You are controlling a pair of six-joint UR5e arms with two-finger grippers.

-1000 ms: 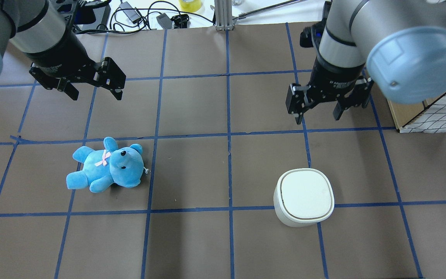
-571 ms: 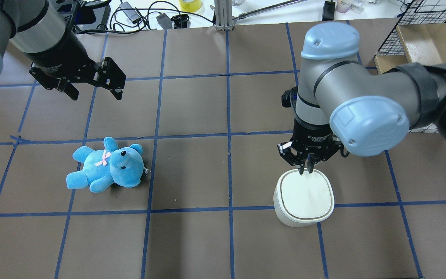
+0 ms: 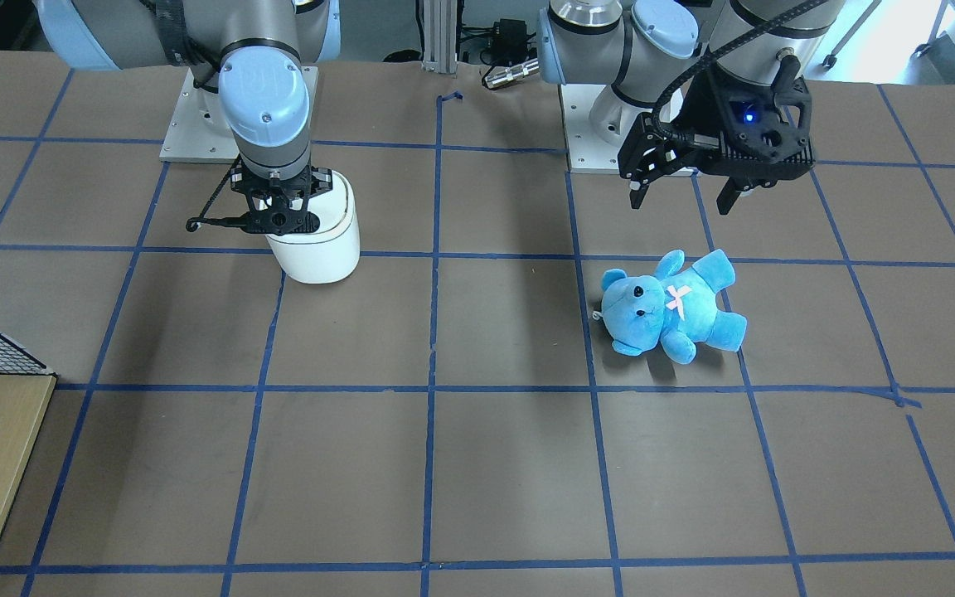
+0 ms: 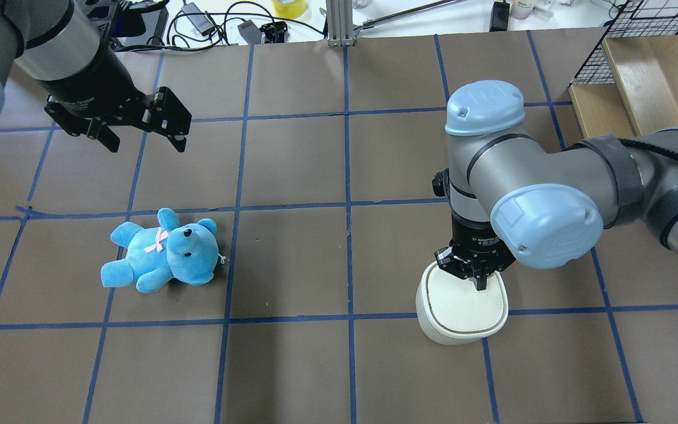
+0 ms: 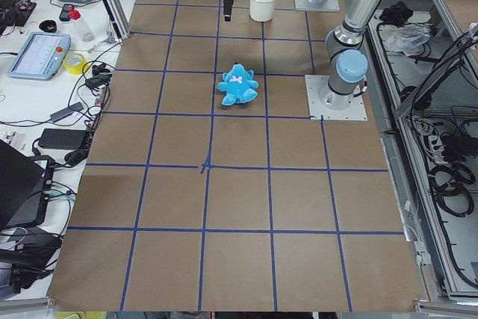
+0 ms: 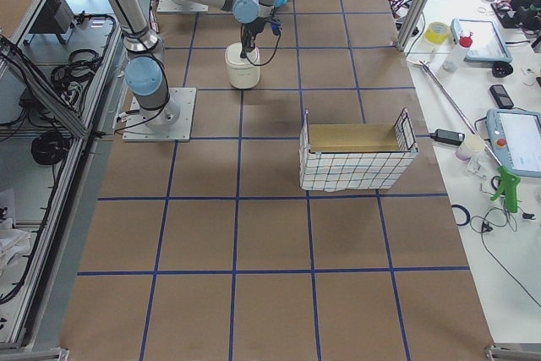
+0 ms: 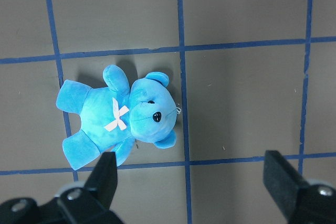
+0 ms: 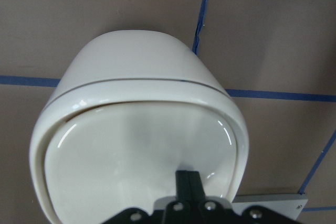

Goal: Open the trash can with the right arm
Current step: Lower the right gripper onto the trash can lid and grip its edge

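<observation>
Right hand (image 4: 481, 287) on trash can (image 4: 462, 315) lid, fingers shut together.
White trash can stands upright on the robot's right half of the brown surface (image 4: 292, 265), over a blue tape line, lid down. Right hand points down at a slant, 2 fingers closed, gripping nothing, tips touching the lid toward its side away from the robot. Left hand (image 4: 146, 141) hangs open, well apart, high above the blue teddy bear (image 4: 162, 253).

Blue tape lines (image 4: 348, 176) grid the brown table (image 4: 292, 165). A white bench (image 4: 415, 26) strewn with cables (image 5: 82, 102) borders the table's far edge. A wire-sided crate (image 6: 355, 171) stands on the table.
</observation>
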